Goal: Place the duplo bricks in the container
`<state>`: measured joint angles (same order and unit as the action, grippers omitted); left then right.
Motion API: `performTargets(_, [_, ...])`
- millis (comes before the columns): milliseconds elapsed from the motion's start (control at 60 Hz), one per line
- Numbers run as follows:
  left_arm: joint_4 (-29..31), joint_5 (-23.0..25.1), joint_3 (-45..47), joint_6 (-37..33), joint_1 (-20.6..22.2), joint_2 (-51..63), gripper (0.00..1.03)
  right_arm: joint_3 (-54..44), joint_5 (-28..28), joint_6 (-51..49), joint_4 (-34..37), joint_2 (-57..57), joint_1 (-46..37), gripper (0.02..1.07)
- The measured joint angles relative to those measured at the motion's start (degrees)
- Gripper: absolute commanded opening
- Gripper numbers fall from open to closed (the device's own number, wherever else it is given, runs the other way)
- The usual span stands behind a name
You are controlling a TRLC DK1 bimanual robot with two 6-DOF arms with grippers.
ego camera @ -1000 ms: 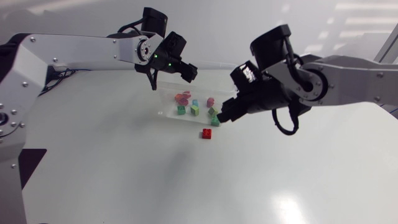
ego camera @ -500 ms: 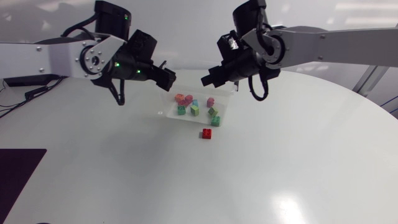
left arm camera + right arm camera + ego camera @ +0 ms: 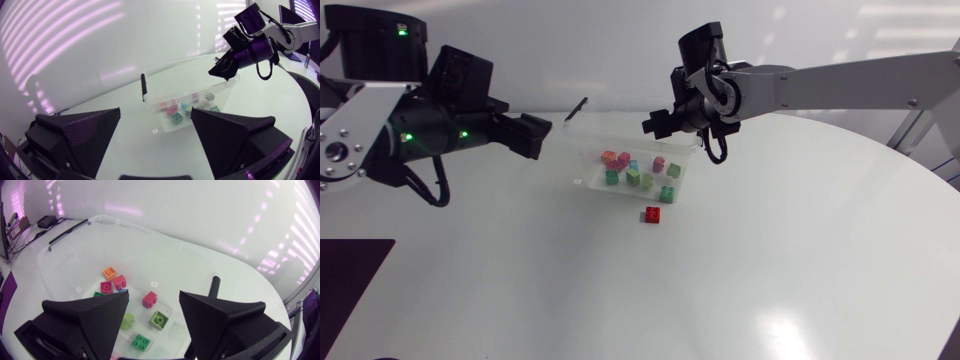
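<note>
Though just outside container, red brick

Container top open; right pincer hangs above far corner; left side free.

Worktop: white and glossy, filling most of the head view, with a curved edge at the far right.
Glare: a soft bright patch of reflected light on the near part of the worktop, with fainter streaks toward the far right.
Wall: pale and plain behind the worktop, crossed by slanted bands of violet-tinged light in both wrist views.
Dark area: a flat black rectangle at the near-left corner. Whether it lies on the worktop cannot be told.
Tag: a small white square lying flat on the worktop.
</note>
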<state>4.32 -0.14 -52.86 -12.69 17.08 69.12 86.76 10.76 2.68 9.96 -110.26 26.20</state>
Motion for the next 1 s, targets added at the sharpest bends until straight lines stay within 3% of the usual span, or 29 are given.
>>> performTargets(167, [0.0, -0.2, 3.2, 0.5, -1.9, -4.5, 0.99, -5.7, 1.2, 1.8, -0.5, 8.0, 3.2, 0.91])
performTargets(350, [0.5, -0.2, 7.6, 0.7, -2.4, -10.0, 0.99, -9.5, 3.1, 4.6, 4.1, 13.2, 9.4, 0.91])
performTargets(650, [3.3, -0.2, 11.4, 0.9, -2.9, -15.5, 0.99, -16.9, 4.0, 9.4, 8.1, 10.0, 11.1, 0.95])
performTargets(800, [3.6, -0.2, 12.0, 0.9, -3.1, -16.7, 0.99, -17.6, 3.9, 11.4, 8.1, 7.0, 11.3, 1.02])
performTargets(1000, [3.7, -0.2, 12.9, 0.9, -3.1, -17.2, 0.99, -17.6, 3.8, 14.3, 8.1, 1.6, 12.8, 1.02])
